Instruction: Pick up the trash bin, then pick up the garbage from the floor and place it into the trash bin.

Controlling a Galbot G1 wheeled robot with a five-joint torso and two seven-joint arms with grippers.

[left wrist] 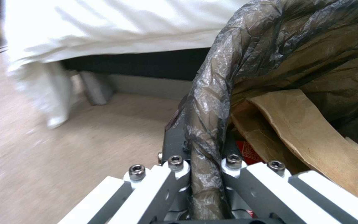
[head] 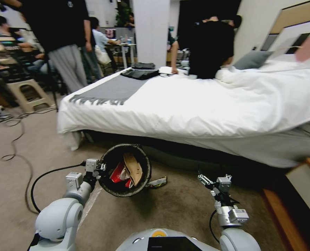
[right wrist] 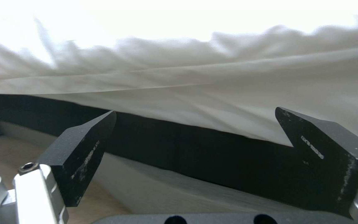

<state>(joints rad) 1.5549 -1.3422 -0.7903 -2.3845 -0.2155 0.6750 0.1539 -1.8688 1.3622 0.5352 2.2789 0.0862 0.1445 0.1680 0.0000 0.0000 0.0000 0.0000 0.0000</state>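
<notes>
— Left wrist view first: what's the left claw (left wrist: 206,189) doing?
— Its fingers (left wrist: 166,183) are pressed onto the bin (left wrist: 212,118) rim, one on each side, pinching the dark crinkled liner (left wrist: 270,46) folded over the edge.
— And the bin itself?
— Small and round. In the head view it hangs from the left claw (head: 100,168), tipped so its mouth faces the camera; the liner (head: 108,158) covers the rim all round.
— What's in it?
— A folded brown paper (head: 132,168) leaning upright, and a red-and-white wrapper (head: 118,173) beside it. The wrist view shows the same brown paper (left wrist: 311,130) close under the rim, with a bit of red wrapper (left wrist: 248,152) below it.
— Anything loose on the floor (head: 183,205)?
— One flat wrapper (head: 157,182) lies on the carpet just beside the bin, on the right claw's side.
— The right claw?
— Right claw (head: 206,180) is held low over the floor, well apart from the bin. Its two black fingers (right wrist: 84,152) stand spread wide with nothing between them.
— Beyond that?
— A bed (head: 211,104) with a white duvet, its dark base right behind the bin.
</notes>
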